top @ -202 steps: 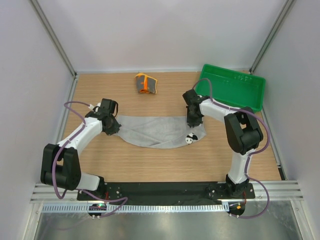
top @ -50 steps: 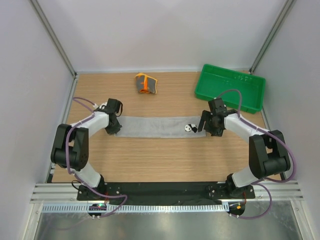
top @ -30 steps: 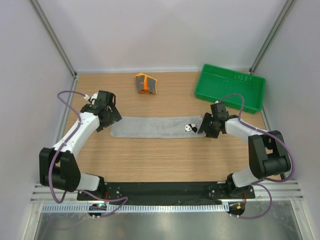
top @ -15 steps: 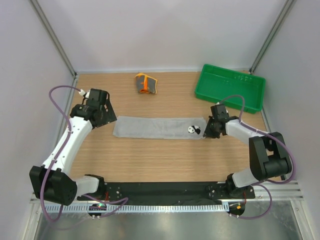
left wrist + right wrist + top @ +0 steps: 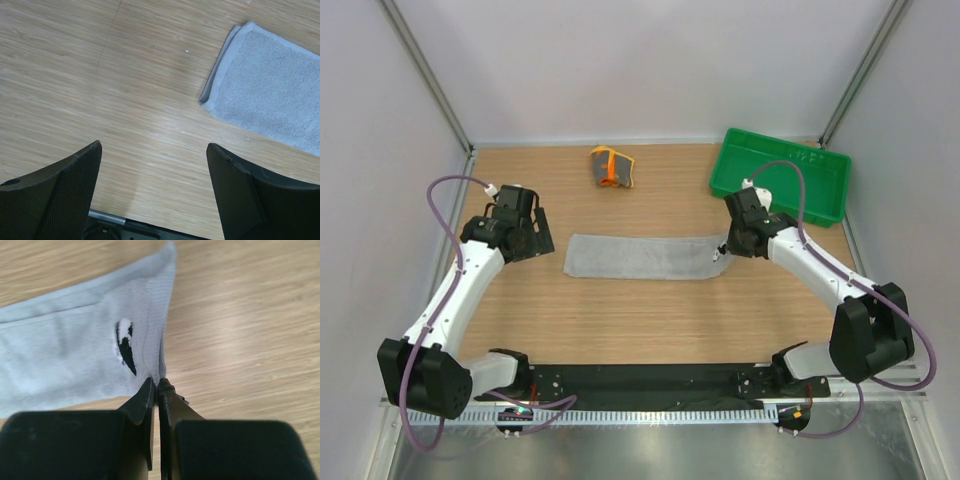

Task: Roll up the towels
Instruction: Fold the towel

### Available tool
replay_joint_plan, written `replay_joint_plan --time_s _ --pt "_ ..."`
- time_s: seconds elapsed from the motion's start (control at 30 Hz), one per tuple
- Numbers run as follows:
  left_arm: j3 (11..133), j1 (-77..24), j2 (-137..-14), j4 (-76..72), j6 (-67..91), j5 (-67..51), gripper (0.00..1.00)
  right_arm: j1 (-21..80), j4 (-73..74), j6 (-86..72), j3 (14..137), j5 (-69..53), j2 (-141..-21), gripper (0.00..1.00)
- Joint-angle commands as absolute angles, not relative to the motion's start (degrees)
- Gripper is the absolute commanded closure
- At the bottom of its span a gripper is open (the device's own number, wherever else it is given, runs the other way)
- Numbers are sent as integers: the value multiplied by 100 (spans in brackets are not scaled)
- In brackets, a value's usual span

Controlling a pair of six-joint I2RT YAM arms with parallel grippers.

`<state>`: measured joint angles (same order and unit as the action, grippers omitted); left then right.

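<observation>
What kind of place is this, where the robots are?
Probably a robot test lab: two robot arms bolted at a wooden table, plain white walls boxing it in, and a grey towel laid out.

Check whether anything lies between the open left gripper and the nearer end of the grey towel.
Nothing visible does. Only bare table separates the left gripper from the folded end of the grey towel, which lies flat. The right gripper is shut on the towel's opposite end.

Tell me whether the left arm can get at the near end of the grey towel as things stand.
Probably yes: the left fingers hang open just beside the grey towel, with only bare table between them and its folded end.
</observation>
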<state>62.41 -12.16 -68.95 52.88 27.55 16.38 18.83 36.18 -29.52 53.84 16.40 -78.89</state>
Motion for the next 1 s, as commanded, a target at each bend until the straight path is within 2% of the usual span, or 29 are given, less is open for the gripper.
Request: replay_joint_plan --time_s 0.0,0.4,0.97 --pt "6267 -1169 -6899 5089 2602 1608 14 2425 3911 -2970 6081 2004 -7971 99" --pt "6249 -1160 -6882 5186 2663 1863 14 3936 3902 -3278 7979 1293 -9157 99" --pt "6205 -1037 -6662 5186 2725 2004 13 4965 3754 -3524 10195 923 -10906 99"
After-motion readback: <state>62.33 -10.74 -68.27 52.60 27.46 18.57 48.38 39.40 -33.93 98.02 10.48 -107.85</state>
